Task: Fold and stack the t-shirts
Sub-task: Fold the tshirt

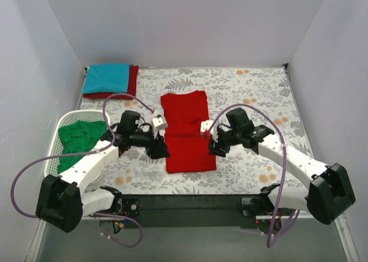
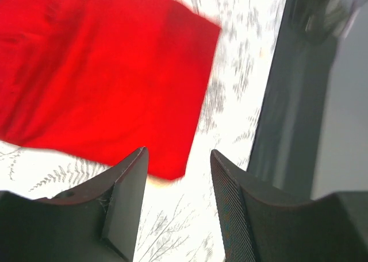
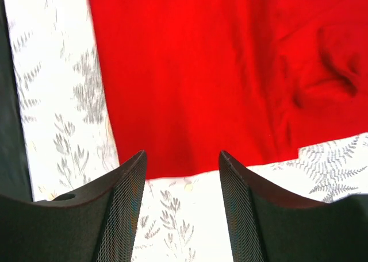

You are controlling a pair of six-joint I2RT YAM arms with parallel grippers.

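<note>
Red t-shirt (image 1: 187,133) lies partly folded between the left end effector (image 1: 158,150) and right end effector (image 1: 216,147), both parted and empty; two folded shirts (image 1: 106,78) sit stacked beyond the left one, and the green t-shirt (image 1: 80,135) waits unfolded in the basket (image 1: 53,161).

My top camera sits high behind my bases, looking down over the whole surface (image 1: 253,89). Each wrist camera hangs close above it, peering down past my left fingers (image 2: 123,204) or my right fingers (image 3: 123,204). All three views share the near end of the bright red t-shirt (image 1: 185,153).
</note>
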